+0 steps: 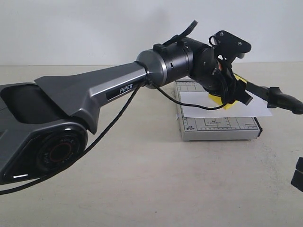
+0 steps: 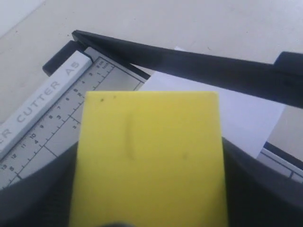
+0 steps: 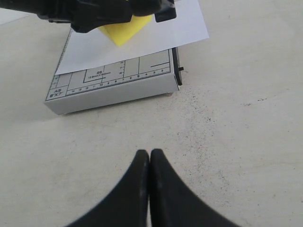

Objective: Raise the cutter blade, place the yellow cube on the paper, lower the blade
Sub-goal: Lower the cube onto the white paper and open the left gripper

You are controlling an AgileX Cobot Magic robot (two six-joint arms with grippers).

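Across the grey cutter base (image 1: 218, 128) the paper (image 1: 199, 101) is laid, with the cutter blade (image 2: 189, 64) raised at a slant. The yellow cube (image 2: 149, 156) is clamped between the jaws of the left gripper (image 1: 232, 93) over the paper. The right gripper (image 3: 149, 161) is held closed and empty above the table (image 3: 236, 118).

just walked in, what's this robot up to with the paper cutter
The left claw grips the yellow cube and holds it over the paper lying on the grey cutter base. The cutter blade stands raised, angled up from its hinge. The cube is not yet let go, and I cannot tell whether it touches the sheet. The right claw is shut on nothing, apart from the cutter.
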